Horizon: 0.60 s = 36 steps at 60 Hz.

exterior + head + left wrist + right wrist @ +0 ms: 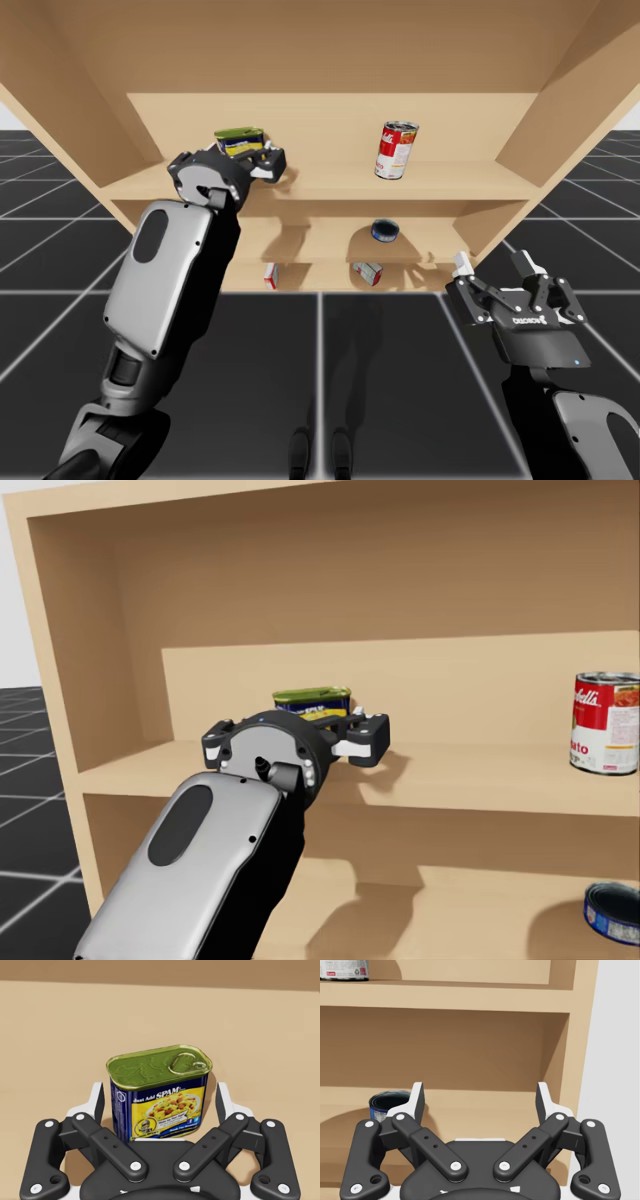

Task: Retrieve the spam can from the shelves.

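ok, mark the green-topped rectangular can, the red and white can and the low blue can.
green-topped rectangular can (pixel 159 1107): left wrist view, front label.
red and white can (pixel 396 150): high view, side wall.
low blue can (pixel 386 1106): right wrist view, side wall.

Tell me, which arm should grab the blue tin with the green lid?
Left: my left gripper is open around the green-lidded blue rectangular can; my right gripper hangs low, below its shelf.

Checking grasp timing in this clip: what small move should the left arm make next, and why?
Probably close the left gripper on the blue rectangular can. The can stands upright on the upper shelf, between the open fingers with a gap showing on each side, so it looks lined up but is not yet held.
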Available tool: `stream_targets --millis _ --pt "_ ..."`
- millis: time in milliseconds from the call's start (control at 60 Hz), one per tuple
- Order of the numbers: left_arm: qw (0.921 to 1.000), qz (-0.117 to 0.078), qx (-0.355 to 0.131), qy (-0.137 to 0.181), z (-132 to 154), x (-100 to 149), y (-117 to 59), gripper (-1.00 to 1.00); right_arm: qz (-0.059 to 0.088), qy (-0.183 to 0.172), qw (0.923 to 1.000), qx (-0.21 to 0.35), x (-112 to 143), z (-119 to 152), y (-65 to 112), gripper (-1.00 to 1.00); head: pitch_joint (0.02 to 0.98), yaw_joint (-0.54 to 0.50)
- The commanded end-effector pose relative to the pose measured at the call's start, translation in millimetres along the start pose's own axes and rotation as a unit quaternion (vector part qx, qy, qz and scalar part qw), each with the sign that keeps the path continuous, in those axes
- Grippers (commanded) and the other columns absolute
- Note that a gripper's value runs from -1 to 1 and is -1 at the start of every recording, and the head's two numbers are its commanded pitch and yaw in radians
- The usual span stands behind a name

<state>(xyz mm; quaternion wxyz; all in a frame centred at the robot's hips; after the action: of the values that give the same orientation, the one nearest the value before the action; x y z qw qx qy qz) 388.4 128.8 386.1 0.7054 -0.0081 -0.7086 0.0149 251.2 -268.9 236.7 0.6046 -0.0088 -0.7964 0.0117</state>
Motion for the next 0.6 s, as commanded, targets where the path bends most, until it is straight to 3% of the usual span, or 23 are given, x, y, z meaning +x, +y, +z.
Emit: stream_targets --millis 17,317,350,367,383,400,417,450,600 --pt "0.9934 0.005 0.01 0.114 -14.0 -16.4 0.1 -1.0 -0.001 0.0 1.0 0.0 -0.1 0.1 -0.4 -1.0 0.262 0.23" --pt "0.9946 0.004 0.011 0.103 -25.5 -12.1 -2.4 -1.0 0.0 0.0 1.0 -0.001 0.0 0.3 -1.7 -1.0 0.264 0.22" --pt "0.9951 0.003 0.009 0.099 -25.8 -11.3 -2.5 -0.83 0.0 0.001 1.0 0.0 -0.1 0.3 -1.9 -1.0 0.264 0.22" --pt "0.9951 0.002 0.01 0.098 -26.2 -11.1 -2.6 -0.19 0.0 0.001 1.0 0.0 -0.1 0.3 -1.9 -1.0 0.264 0.22" --pt "0.9952 0.001 0.01 0.097 -26.5 -11.1 -2.6 0.17 0.0 0.001 1.0 0.0 0.0 0.3 -2.0 -1.0 0.264 0.22" --pt "0.9953 0.001 0.011 0.097 -26.2 -10.8 -2.7 0.17 0.0 0.001 1.0 0.0 -0.1 0.3 -2.0 -1.0 0.264 0.22" --pt "0.9956 0.001 0.01 0.094 -26.0 -10.2 -2.7 0.77 0.0 0.001 1.0 0.0 0.0 0.2 -2.2 -1.0 0.263 0.22" --pt "0.9958 -0.001 0.009 0.091 -25.6 -9.6 -2.7 0.93 0.0 0.001 1.0 0.0 0.0 0.1 -2.1 -1.0 0.263 0.22" --pt "0.997 -0.009 0.004 0.076 -18.7 -3.8 -3.3 1.0 0.0 0.001 1.0 -0.001 0.5 0.0 -2.5 -1.0 0.264 0.22"
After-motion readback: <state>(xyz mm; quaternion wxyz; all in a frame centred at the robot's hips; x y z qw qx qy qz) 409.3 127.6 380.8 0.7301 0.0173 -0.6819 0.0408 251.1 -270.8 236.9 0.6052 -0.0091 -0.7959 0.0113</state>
